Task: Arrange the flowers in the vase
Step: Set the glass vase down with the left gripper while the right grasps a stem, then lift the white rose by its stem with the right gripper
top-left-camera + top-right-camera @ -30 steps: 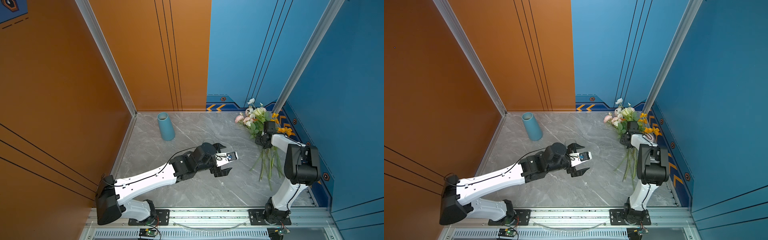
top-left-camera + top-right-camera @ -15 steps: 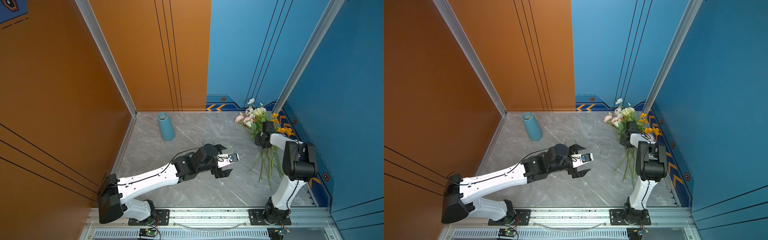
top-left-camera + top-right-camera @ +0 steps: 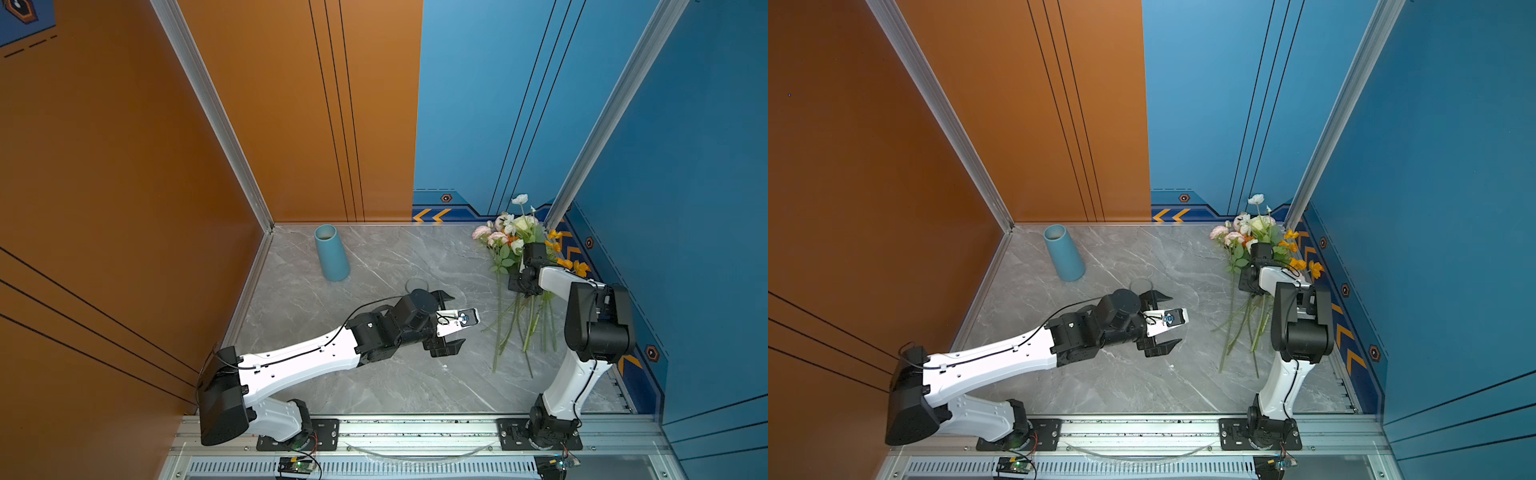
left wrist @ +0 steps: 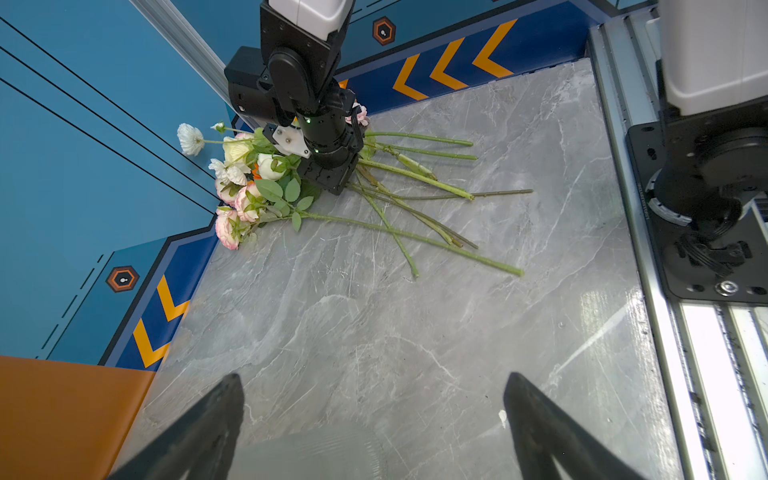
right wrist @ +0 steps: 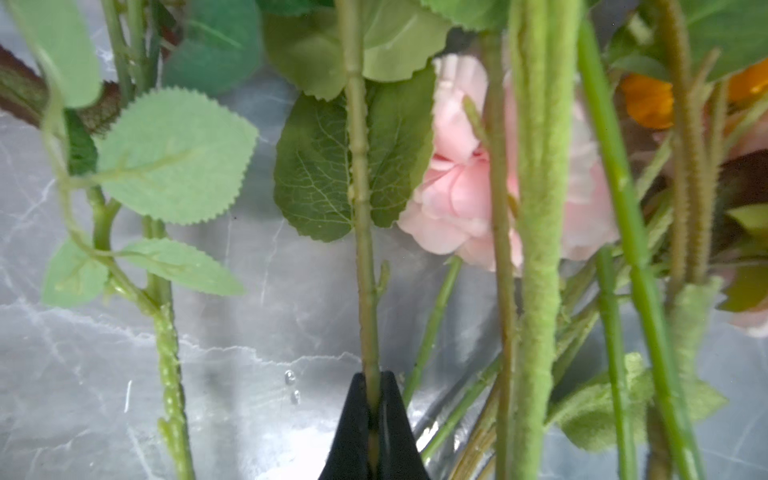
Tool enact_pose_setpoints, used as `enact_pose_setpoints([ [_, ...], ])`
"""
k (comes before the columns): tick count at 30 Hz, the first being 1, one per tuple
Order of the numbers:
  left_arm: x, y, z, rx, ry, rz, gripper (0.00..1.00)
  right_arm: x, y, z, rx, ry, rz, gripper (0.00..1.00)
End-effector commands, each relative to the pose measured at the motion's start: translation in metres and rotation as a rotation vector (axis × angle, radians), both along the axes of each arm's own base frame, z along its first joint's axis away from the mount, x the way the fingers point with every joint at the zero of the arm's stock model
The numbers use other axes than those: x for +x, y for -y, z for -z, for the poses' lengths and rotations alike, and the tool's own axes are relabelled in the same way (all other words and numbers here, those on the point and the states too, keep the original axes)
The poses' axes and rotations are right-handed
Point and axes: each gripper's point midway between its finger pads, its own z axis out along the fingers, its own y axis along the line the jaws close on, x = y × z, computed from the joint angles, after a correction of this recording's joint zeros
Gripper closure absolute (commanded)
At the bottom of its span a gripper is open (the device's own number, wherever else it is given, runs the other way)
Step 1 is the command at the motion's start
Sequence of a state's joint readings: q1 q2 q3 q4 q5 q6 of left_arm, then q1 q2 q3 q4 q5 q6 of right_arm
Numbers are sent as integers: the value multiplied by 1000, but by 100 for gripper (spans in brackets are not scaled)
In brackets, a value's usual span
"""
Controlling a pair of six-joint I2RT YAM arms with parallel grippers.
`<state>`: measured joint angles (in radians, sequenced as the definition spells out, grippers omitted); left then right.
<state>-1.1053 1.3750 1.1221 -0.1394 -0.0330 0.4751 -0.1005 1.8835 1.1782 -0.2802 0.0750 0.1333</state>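
Observation:
The flowers (image 3: 509,241) (image 3: 1246,237) lie in a heap in the back right corner, blooms toward the walls and long green stems fanned toward the front. In the left wrist view the flowers (image 4: 249,187) show pink, white and cream heads. My right gripper (image 3: 524,293) (image 3: 1254,291) points down into the stems and is shut on one thin green stem (image 5: 359,208), which is pinched between the black tips of this gripper (image 5: 374,376). A blue vase (image 3: 331,253) (image 3: 1064,253) stands upright at the back left. My left gripper (image 3: 456,320) (image 3: 1173,320) (image 4: 372,376) hovers open and empty mid-table, left of the stem ends.
Orange wall (image 3: 124,208) bounds the left and the back's left half, blue wall (image 3: 685,208) the right and the back's right half. A metal rail (image 3: 415,428) with both arm bases runs along the front. A faint clear round thing (image 3: 417,286) lies on the grey marble behind the left wrist.
My right gripper has closed on a flower stem. My left gripper has drifted a little to the right, toward the stems, staying wide open.

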Motion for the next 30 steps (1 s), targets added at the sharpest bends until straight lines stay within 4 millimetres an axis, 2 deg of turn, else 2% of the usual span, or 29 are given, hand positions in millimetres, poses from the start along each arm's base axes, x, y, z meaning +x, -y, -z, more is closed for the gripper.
enact_pose_setpoints([
  [1,-2,2,0,18,16,-2,2,-4,-8,-22,9,30,-42,100],
  [5,-3,3,1,21,16,0,2,-11,-19,-47,42,91,-79,100],
  [11,-4,2,1,24,22,0,2,-9,-61,-108,125,264,-225,100],
  [17,-4,-5,-17,-26,31,1,2,-6,-95,-190,152,475,-327,100],
  [20,-6,-15,-36,-95,24,28,2,-11,-114,-240,202,656,-366,100],
  [24,-10,-33,-73,-286,-16,100,2,-27,-135,-311,261,931,-398,100],
  [25,-9,-39,-88,-342,-18,114,2,-32,-141,-327,283,981,-410,100],
  [26,-8,-45,-83,-358,-40,118,2,-36,-146,-339,306,1018,-421,100],
  [30,11,-76,-107,-464,-36,110,2,-59,-172,-396,404,1200,-489,100],
])
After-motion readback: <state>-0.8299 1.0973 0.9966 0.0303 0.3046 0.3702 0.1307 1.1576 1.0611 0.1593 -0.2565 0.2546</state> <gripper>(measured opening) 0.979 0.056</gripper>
